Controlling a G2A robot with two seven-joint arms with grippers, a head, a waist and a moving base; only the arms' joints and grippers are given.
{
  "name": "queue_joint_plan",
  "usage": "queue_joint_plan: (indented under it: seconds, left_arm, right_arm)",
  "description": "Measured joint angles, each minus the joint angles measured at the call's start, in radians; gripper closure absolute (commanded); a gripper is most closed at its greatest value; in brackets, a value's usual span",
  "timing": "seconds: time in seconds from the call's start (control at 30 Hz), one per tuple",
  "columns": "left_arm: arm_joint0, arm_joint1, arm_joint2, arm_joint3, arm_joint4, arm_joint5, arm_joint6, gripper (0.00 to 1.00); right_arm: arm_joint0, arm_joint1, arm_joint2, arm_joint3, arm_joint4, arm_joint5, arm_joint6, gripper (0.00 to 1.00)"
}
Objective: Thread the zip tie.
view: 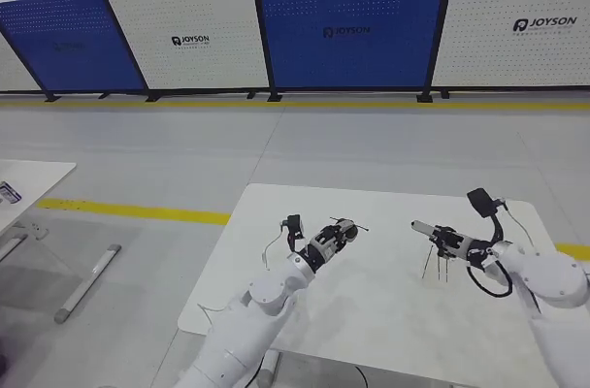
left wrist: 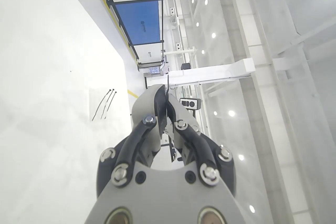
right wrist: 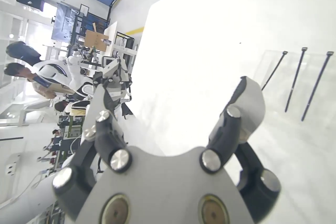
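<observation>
My left gripper (view: 342, 231) hovers above the middle of the white table (view: 373, 310). In the left wrist view it (left wrist: 166, 97) is shut on a thin black zip tie (left wrist: 167, 82), whose end sticks out past the fingertips. The right gripper (view: 419, 229) hangs to the right of it, apart from it, and stands open (right wrist: 174, 91) with nothing between its fingers. Three spare black zip ties (right wrist: 296, 79) lie side by side on the table near the right gripper; they are also seen from above (view: 437, 264) and from the left wrist (left wrist: 105, 104).
The spare ties rest on a clear sheet (right wrist: 278, 93). The table's far edge (view: 373, 189) and left edge are close to the left arm. A second white table (view: 23, 184) stands far left across the floor.
</observation>
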Motion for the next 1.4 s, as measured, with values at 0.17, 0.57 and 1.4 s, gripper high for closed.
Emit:
queue_joint_plan:
  seconds: [0.17, 0.57, 1.4]
  left_arm:
    - [0.0, 0.0, 0.0, 0.0, 0.0, 0.0, 0.0, 1.0]
    - [0.0, 0.0, 0.0, 0.0, 0.0, 0.0, 0.0, 1.0]
    - [0.0, 0.0, 0.0, 0.0, 0.0, 0.0, 0.0, 1.0]
  right_arm:
    - [0.047, 0.01, -0.003, 0.062, -0.006, -0.06, 0.115, 0.0]
    - [0.251, 0.009, -0.148, 0.158, -0.293, -0.048, 0.343, 0.0]
    - [0.408, -0.044, -0.35, 0.348, -0.418, 0.137, 0.446, 0.0]
